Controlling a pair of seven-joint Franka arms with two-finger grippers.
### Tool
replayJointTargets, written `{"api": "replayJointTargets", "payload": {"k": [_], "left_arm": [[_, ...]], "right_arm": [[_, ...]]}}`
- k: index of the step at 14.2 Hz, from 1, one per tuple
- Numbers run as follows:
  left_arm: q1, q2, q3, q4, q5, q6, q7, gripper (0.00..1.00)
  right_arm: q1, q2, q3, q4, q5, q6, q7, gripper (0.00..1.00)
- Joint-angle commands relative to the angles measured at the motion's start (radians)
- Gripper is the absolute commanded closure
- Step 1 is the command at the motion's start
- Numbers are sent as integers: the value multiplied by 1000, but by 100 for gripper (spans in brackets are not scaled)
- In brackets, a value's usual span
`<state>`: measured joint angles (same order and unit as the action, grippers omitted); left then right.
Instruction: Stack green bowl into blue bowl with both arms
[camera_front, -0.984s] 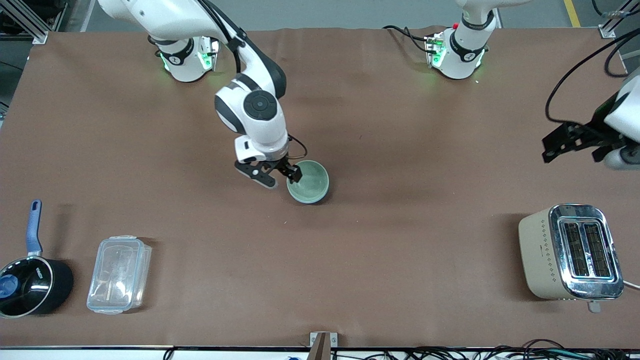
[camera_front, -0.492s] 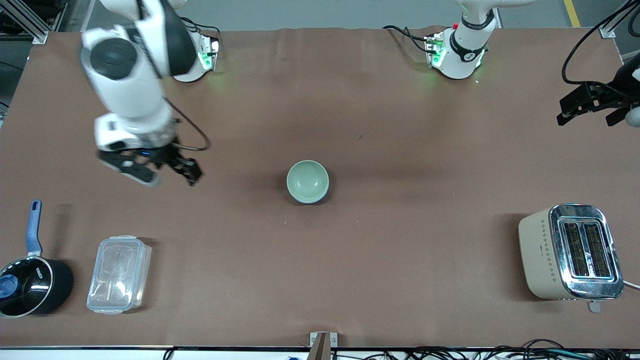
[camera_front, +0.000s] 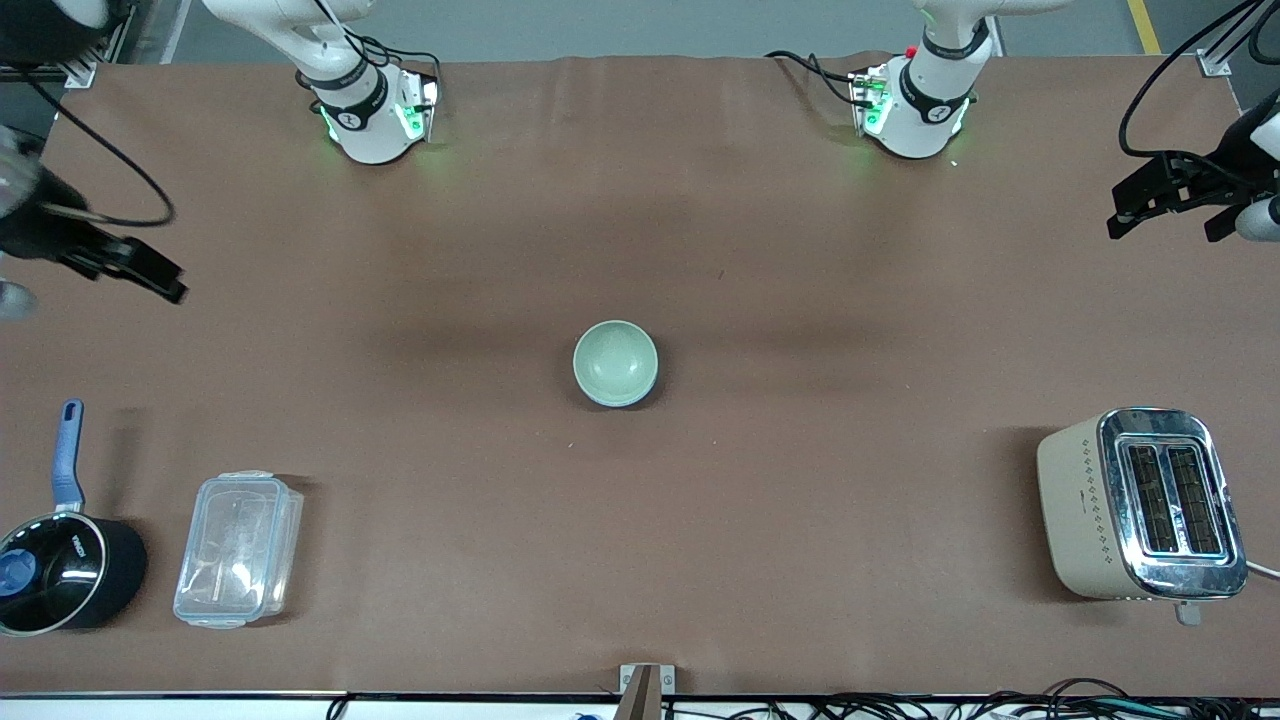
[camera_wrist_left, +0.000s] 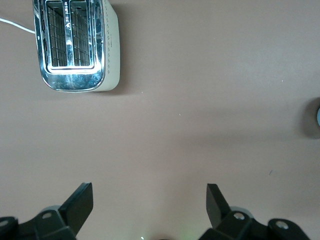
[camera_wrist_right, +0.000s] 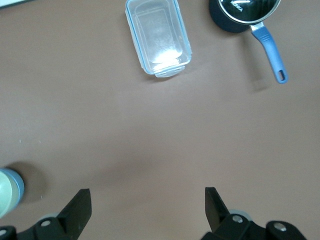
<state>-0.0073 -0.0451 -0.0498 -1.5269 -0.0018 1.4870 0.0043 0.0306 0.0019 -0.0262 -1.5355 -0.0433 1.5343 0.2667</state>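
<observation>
The green bowl (camera_front: 615, 360) sits nested inside the blue bowl (camera_front: 652, 384) at the middle of the table; only a thin blue edge shows around it. The stack also shows at the edge of the right wrist view, both the green bowl (camera_wrist_right: 6, 198) and the blue bowl (camera_wrist_right: 20, 186). My right gripper (camera_front: 100, 290) is open and empty in the air over the right arm's end of the table; its wrist view shows the gripper (camera_wrist_right: 146, 196) over bare mat. My left gripper (camera_front: 1170, 222) is open and empty over the left arm's end; its wrist view shows the gripper (camera_wrist_left: 149, 195) over bare mat too.
A black saucepan with a blue handle (camera_front: 60, 565) and a clear plastic box (camera_front: 238, 548) stand near the front camera at the right arm's end. A cream and chrome toaster (camera_front: 1145, 502) stands near the front camera at the left arm's end.
My right gripper let go of the green bowl's rim and swung away to the right arm's end of the table. My left gripper drew back slightly. The bowls stayed put.
</observation>
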Motion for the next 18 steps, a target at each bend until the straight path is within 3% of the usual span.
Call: {"api": "replayJointTargets", "payload": {"k": [1,4,18], "left_arm": [[0,-19,4,-16,-9,-2,20,0],[1,-12,4,-13,-4,-4,20,0],[-51,13,-30,1,-9,-5,17,0]], "right_arm": [[6,12,-57,93,28,-97,-118,0],[8,18,-66,132,28,-109,-124,0],[31,13,-60,95,29,-103,-127,0]]}}
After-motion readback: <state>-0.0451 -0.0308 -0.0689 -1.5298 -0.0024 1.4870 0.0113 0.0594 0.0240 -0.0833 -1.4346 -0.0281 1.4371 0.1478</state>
